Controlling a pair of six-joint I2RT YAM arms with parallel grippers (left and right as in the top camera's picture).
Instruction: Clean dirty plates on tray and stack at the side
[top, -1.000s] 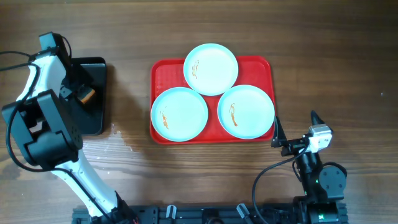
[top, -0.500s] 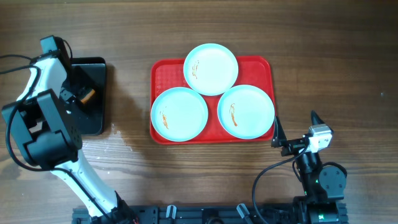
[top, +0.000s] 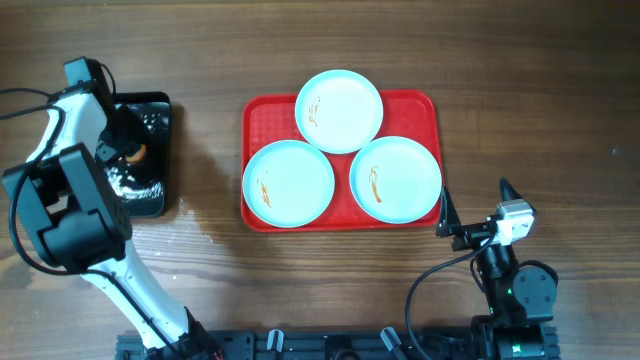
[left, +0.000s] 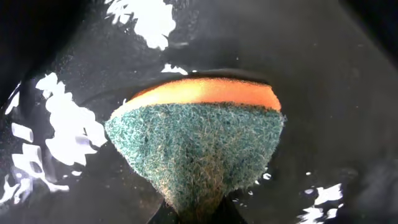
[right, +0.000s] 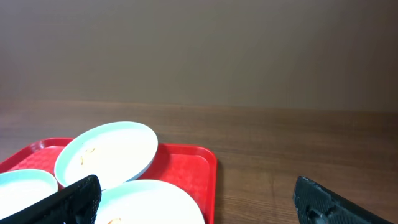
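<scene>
Three pale plates lie on the red tray (top: 254, 112): one at the back (top: 339, 110), one front left (top: 288, 182), one front right (top: 396, 178). Each carries a small orange smear. Over the black tray (top: 152, 112) at the left, my left gripper (top: 130, 156) is shut on a sponge (left: 198, 143) with a green scouring face and an orange foam back; the sponge is pinched to a point between the jaws. My right gripper (top: 475, 205) stands open just right of the red tray's front corner, holding nothing. The right wrist view shows the back plate (right: 106, 152) and the tray rim (right: 210, 163).
The black tray's wet bottom (left: 348, 93) glints with water and small droplets. Bare wooden tabletop (top: 540, 90) lies right of the red tray and between the two trays. The left arm's bulk (top: 70, 200) stands beside the black tray.
My left gripper has shut on the sponge, squeezing it, and bright glints of water now show in the black tray. The right arm and the plates have not moved.
</scene>
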